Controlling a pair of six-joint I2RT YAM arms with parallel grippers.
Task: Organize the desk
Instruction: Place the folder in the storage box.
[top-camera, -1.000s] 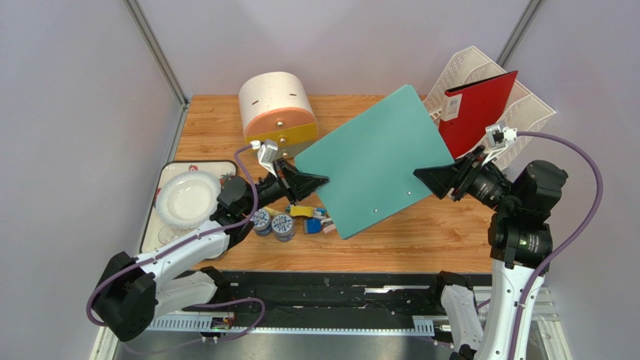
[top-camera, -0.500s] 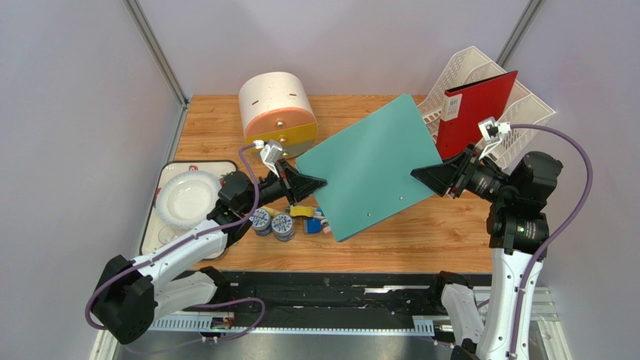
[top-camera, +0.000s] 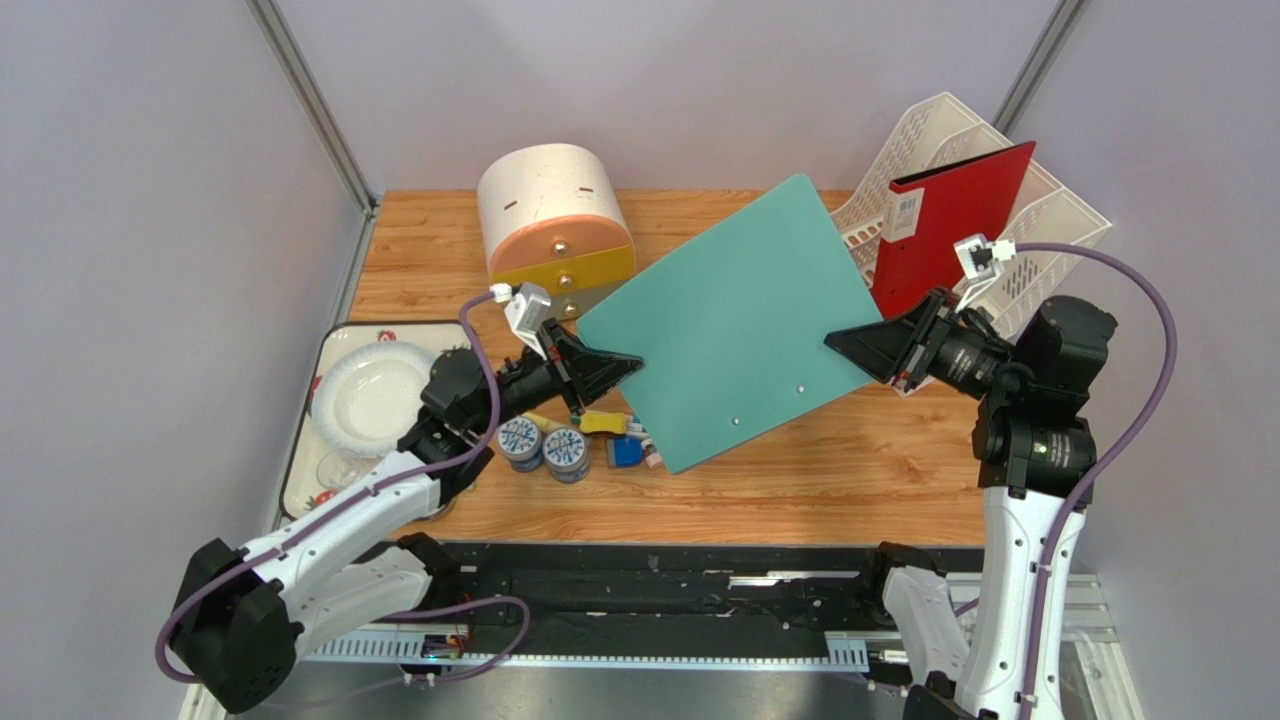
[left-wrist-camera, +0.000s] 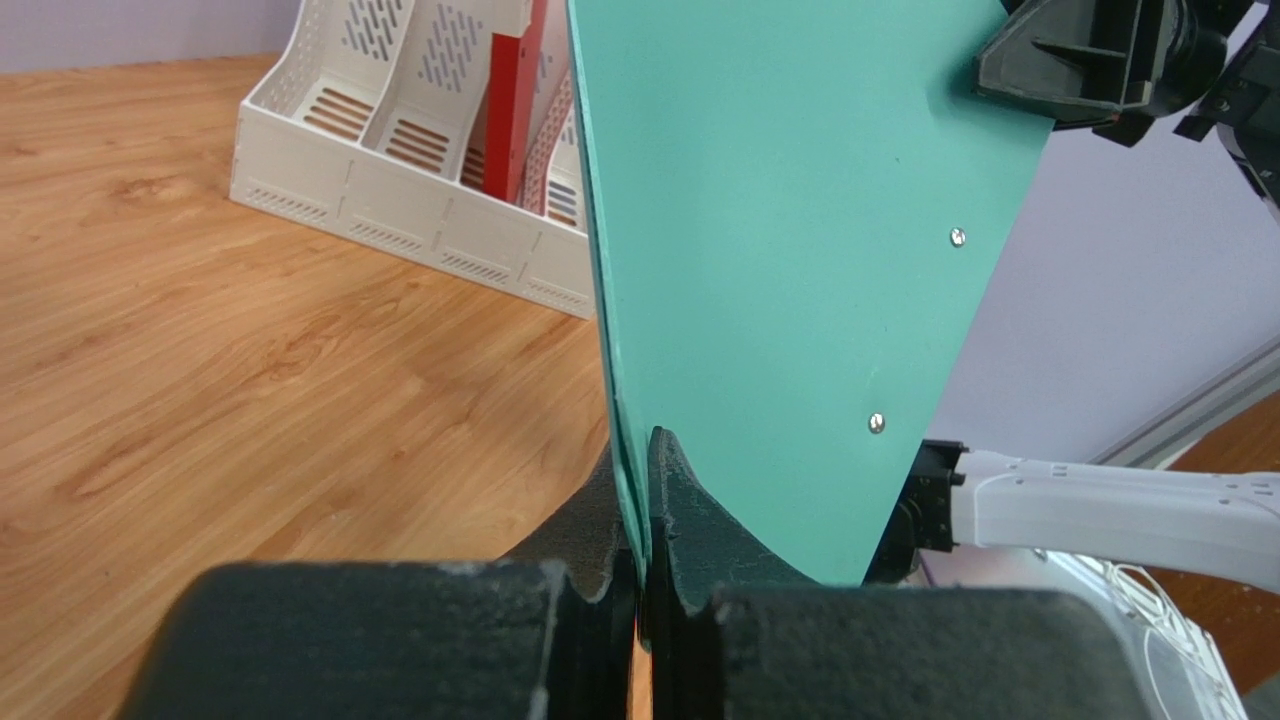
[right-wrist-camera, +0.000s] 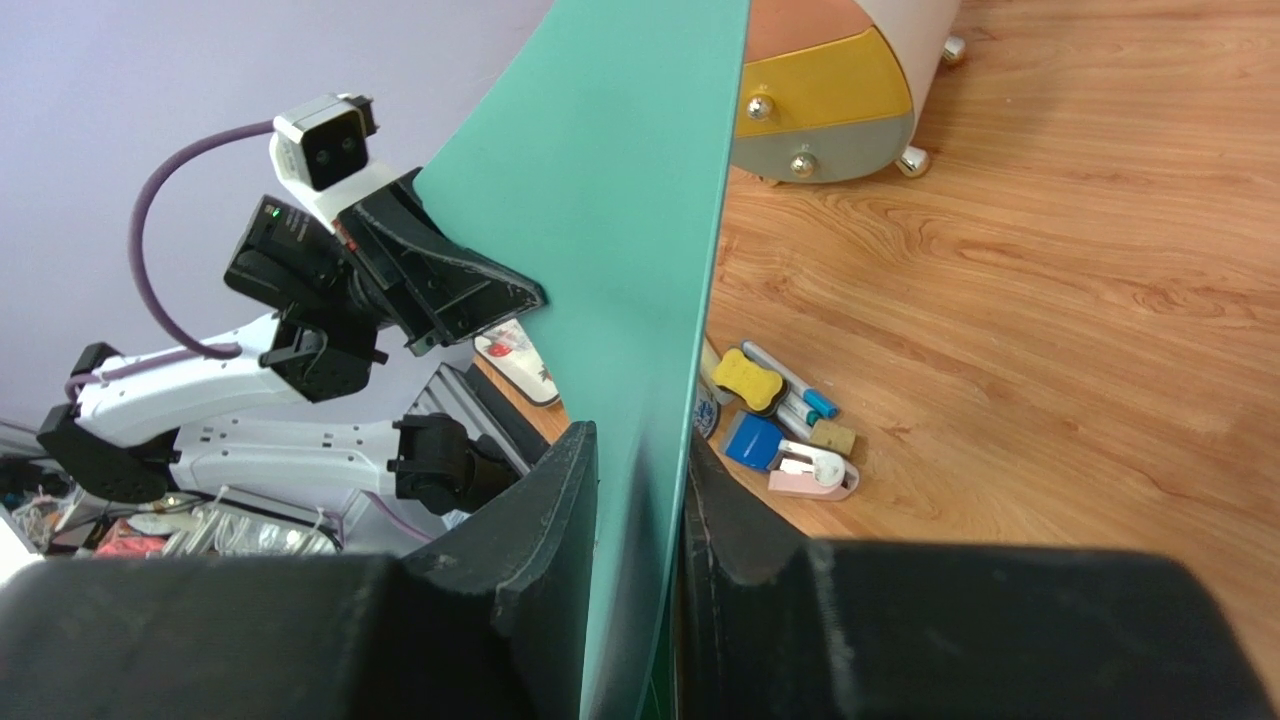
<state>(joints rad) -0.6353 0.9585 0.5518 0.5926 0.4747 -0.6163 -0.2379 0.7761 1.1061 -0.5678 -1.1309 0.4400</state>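
Observation:
A teal folder (top-camera: 729, 323) hangs tilted above the wooden desk (top-camera: 842, 480), held at both sides. My left gripper (top-camera: 628, 363) is shut on its left edge; in the left wrist view my gripper (left-wrist-camera: 649, 450) pinches the folder (left-wrist-camera: 781, 225). My right gripper (top-camera: 836, 341) is shut on its right edge; in the right wrist view my gripper (right-wrist-camera: 639, 450) clamps the folder (right-wrist-camera: 631, 210). Two small round jars (top-camera: 544, 446) and a heap of stationery (top-camera: 628, 437) (yellow, blue and pink pieces, pens) lie on the desk under the folder's left part.
A white file rack (top-camera: 984, 195) with a red folder (top-camera: 954, 225) stands at the back right. A round cream, orange and yellow drawer box (top-camera: 553, 215) stands at the back. A strawberry-print tray (top-camera: 338, 342) with a white paper plate (top-camera: 371, 395) lies at the left.
Both arms have barely moved the teal folder. The left arm drew back a little to the left; its grip held, and the right gripper closed from half open.

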